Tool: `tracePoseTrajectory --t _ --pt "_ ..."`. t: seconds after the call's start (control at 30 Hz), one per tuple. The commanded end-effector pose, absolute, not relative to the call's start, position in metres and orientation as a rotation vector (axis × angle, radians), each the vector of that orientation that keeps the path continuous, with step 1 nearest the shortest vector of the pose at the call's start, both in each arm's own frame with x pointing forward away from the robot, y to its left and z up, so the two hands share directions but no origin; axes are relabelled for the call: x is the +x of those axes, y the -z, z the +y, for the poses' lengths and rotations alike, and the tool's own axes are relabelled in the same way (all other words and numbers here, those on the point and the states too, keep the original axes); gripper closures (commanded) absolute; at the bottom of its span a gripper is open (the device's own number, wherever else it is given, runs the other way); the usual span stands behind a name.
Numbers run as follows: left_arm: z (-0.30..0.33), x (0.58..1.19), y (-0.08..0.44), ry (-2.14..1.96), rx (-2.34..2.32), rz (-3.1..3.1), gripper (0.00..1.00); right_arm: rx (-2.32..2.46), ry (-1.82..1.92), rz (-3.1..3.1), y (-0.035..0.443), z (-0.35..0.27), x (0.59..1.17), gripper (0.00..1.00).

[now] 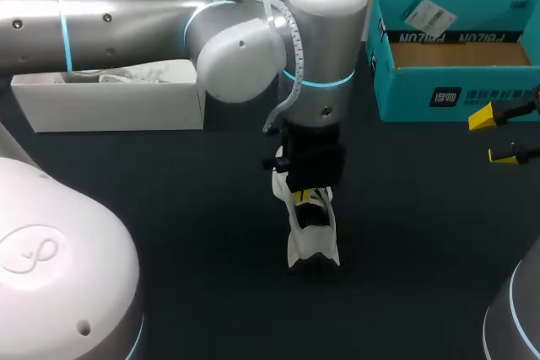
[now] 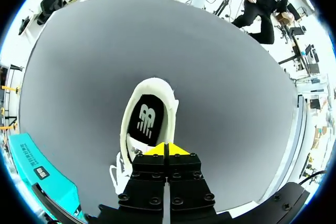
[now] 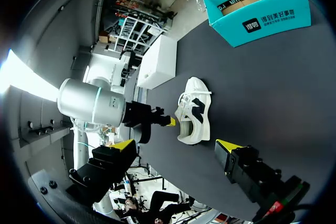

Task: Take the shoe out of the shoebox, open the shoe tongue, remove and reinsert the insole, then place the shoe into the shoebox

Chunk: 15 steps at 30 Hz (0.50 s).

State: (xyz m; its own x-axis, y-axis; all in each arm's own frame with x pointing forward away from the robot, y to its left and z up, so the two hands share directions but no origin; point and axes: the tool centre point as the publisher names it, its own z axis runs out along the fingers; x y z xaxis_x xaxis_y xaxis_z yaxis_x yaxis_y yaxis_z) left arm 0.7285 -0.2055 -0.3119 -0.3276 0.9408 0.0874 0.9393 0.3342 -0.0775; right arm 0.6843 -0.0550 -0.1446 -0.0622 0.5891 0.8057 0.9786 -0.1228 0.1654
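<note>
The shoe (image 1: 313, 233) stands on its sole near the middle of the dark table (image 1: 169, 208), its long axis running from the near side to the far side. The toe and laces point to the far edge, where the boxes sit, and the open heel faces the robot. In the left wrist view the dark insole (image 2: 146, 120) lies flat inside the opening. The left arm (image 1: 126, 14) comes in across the far part of the table and bends straight down, so the left gripper (image 1: 298, 198) hangs upright over the shoe's front half. Its yellow tips are pressed together at the front edge of the opening, and I cannot tell whether they pinch anything. The right gripper (image 1: 498, 136) is at the right edge, tilted above the table and aimed inward, just in front of the teal box (image 1: 456, 94), with its fingers spread wide and holding nothing, well apart from the shoe. The white box (image 1: 110, 107) is at the far left.
</note>
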Motion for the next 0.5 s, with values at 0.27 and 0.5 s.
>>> tracePoseTrajectory --t 0.27,0.5 --pt "-0.2112 0.7361 0.3101 -0.037 -1.674 -2.447 1.00 -1.743 1.069 -1.673 0.1448 -0.0547 0.6832 0.00" --pt "-0.2209 0.7270 0.3111 0.118 -1.418 -2.682 1.00 -1.743 1.069 -1.673 0.1448 -0.0547 0.6832 0.00"
